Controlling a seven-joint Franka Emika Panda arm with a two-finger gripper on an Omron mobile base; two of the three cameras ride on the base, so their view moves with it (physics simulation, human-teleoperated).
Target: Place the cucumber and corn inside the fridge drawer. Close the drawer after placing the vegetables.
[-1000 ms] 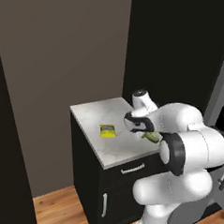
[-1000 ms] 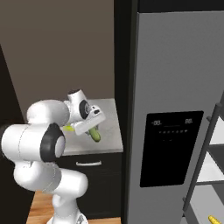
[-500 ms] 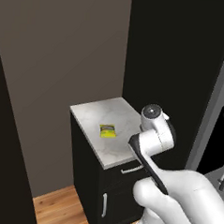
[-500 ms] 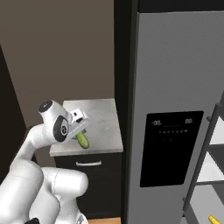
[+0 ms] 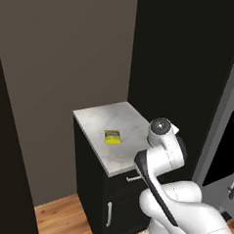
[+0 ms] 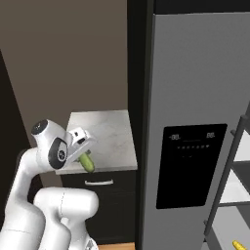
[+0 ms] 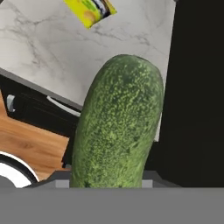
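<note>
Cucumber (image 6: 87, 162) sits clamped in your pincer (image 6: 84, 152), hanging over the front edge of the marble bench (image 6: 110, 132), with the snack packet (image 5: 112, 136) lying further back on that bench. Watch the grip: in the hand view the cucumber (image 7: 117, 122) sticks far out past the pincer, so a fast swing could lever it loose (it looks bumpy-skinned). The grey fridge door (image 6: 195, 112) stands right of the bench; I judge a wide sweep toward the fridge risks clipping it. Corn (image 6: 238, 245) lies low by the fridge shelves.

Marble counter (image 5: 133, 125) with yellow-green snack packet (image 5: 112, 137) flat on top
</note>
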